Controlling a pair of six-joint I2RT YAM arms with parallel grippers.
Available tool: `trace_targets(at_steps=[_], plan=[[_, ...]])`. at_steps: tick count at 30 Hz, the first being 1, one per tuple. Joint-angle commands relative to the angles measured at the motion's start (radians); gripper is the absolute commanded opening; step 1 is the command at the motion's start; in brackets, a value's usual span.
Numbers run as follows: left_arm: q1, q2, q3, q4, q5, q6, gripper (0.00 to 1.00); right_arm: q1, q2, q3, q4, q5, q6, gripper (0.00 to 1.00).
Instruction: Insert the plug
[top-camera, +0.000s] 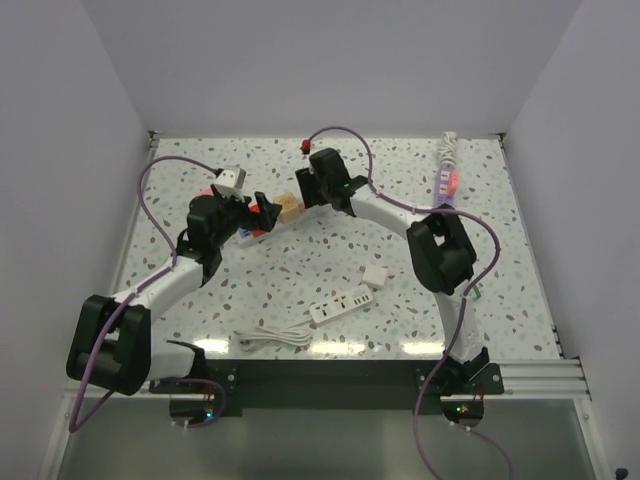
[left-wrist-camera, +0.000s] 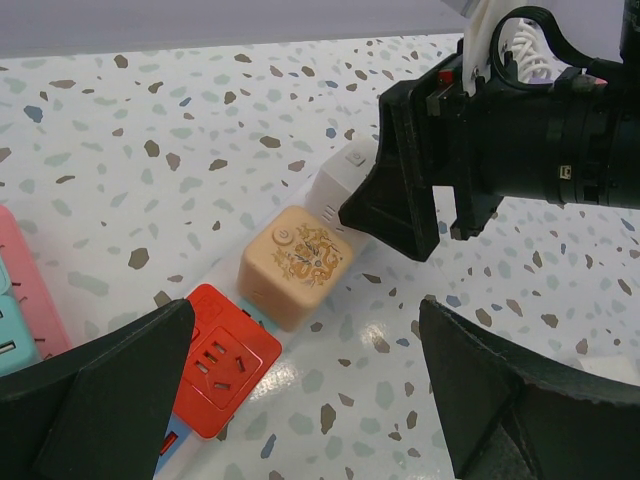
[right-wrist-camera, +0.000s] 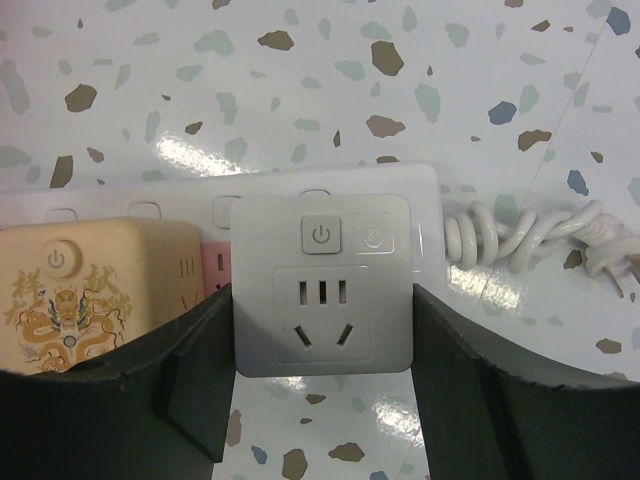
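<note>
Top view: high at 6 o'clock, looking down and forward. Both wrist views sit close, sharing the tan cube (left-wrist-camera: 297, 262).

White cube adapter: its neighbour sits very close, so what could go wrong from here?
The white cube adapter sits close beside the beige cube adapter; pushing down may snag on it. The left gripper is open, holding nothing, so the power strip could slide or tilt.

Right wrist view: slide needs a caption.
Right gripper clasps a white cube adapter on the power strip, beside a beige dragon-print cube.
</note>
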Motion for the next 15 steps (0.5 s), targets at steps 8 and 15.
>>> trace_targets(at_steps=[8,15], plan=[[0.003,-0.022,-0.004,0.039,0.01,0.021,1.0,0.008,0.092,-0.061,-0.163,0.159,-0.006,0.0],[0.003,-0.022,-0.005,0.036,0.012,0.021,1.0,0.034,0.09,-0.11,-0.16,0.2,0.008,0.0]])
